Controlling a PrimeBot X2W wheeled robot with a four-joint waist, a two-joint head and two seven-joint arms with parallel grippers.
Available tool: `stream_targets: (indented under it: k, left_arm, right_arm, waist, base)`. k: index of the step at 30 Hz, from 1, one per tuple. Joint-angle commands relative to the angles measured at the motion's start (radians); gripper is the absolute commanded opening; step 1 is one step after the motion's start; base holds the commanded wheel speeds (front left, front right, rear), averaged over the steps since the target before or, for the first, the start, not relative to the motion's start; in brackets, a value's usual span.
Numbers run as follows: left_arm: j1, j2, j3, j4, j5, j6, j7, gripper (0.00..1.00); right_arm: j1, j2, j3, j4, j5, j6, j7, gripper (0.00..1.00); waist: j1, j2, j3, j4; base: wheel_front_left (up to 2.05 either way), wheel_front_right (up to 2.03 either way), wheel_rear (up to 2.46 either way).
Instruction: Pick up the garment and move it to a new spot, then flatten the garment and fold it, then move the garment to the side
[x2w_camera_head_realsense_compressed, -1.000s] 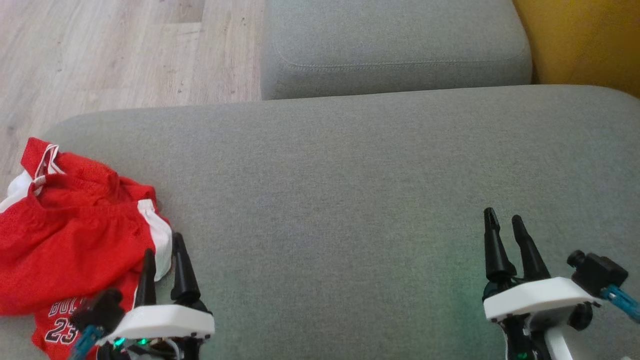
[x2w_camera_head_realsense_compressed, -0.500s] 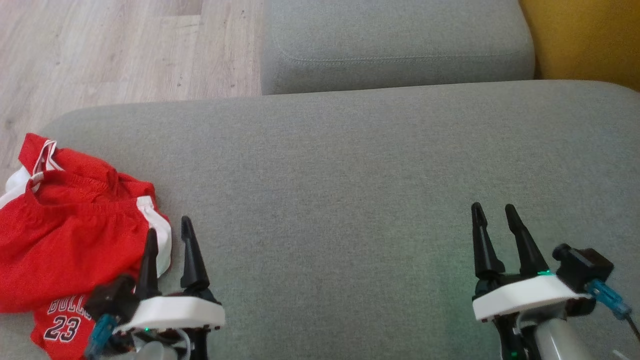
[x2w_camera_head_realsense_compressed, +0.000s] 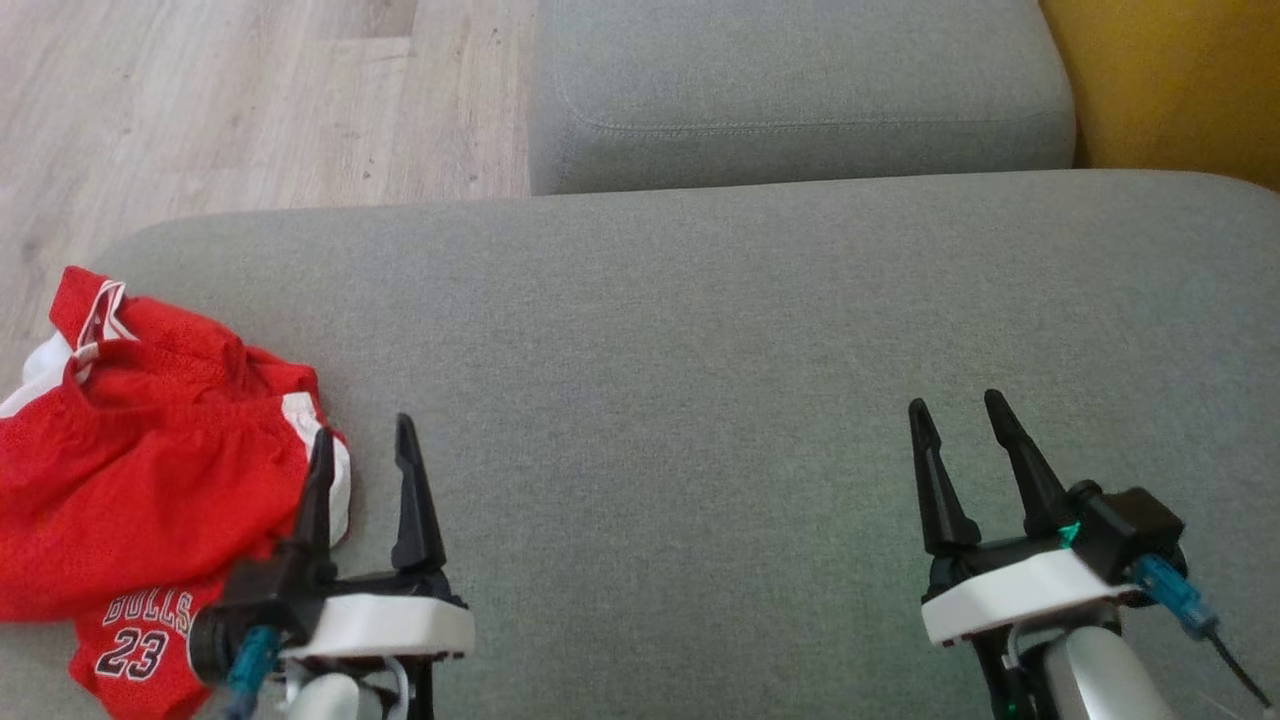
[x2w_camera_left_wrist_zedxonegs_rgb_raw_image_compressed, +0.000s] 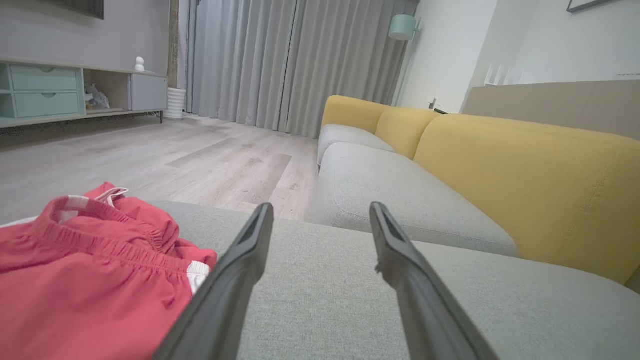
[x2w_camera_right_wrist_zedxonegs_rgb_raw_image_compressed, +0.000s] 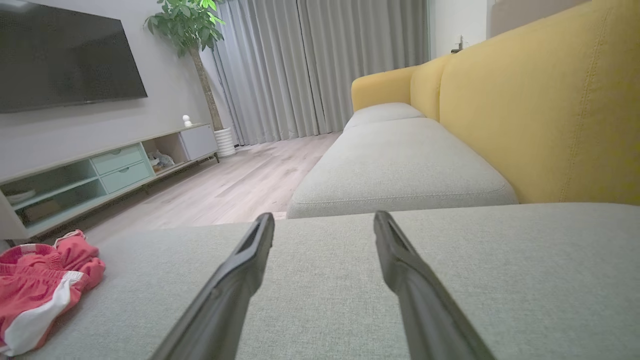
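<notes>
My left gripper (x2w_camera_head_realsense_compressed: 363, 428), fingers spread, is nearer: the crumpled red-and-white mesh shorts (x2w_camera_head_realsense_compressed: 150, 470) lie at its nine o'clock; right gripper (x2w_camera_head_realsense_compressed: 953, 400) spread too.

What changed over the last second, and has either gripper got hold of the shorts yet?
The left gripper has moved forward, alongside the right edge of the red Bulls shorts. The right gripper has moved forward and inward, toward the left. Nothing has been taken hold of. Both grippers stay open and empty, and the shorts lie crumpled in the same place on the grey sofa cushion.
</notes>
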Motion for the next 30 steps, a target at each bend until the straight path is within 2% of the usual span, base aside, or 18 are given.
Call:
stream_targets:
  k: [1, 12, 30]
  left_arm:
    - [-0.043, 0.010, 0.014, -0.035, 0.063, 0.012, -0.019, 1.00]
    - [-0.034, 0.011, -0.015, 0.057, 0.154, 0.032, -0.049, 1.00]
    - [-0.042, 0.011, -0.014, 0.129, 0.125, 0.053, -0.049, 1.00]
  right_arm:
    - [-0.042, -0.009, 0.017, -0.031, -0.066, -0.001, -0.021, 1.00]
    - [-0.029, -0.010, -0.012, 0.021, -0.235, -0.001, -0.051, 1.00]
    - [-0.017, -0.010, -0.049, 0.072, -0.220, -0.001, -0.051, 1.00]
  waist:
    - [0.0000, -0.0001, -0.009, 0.004]
    - [0.0000, -0.0001, -0.040, 0.017]
    - [0.0000, -0.0001, -0.049, 0.029]
  base:
    - [0.00, 0.00, 0.00]
    - [0.00, 0.00, 0.00]
    - [0.00, 0.00, 0.00]
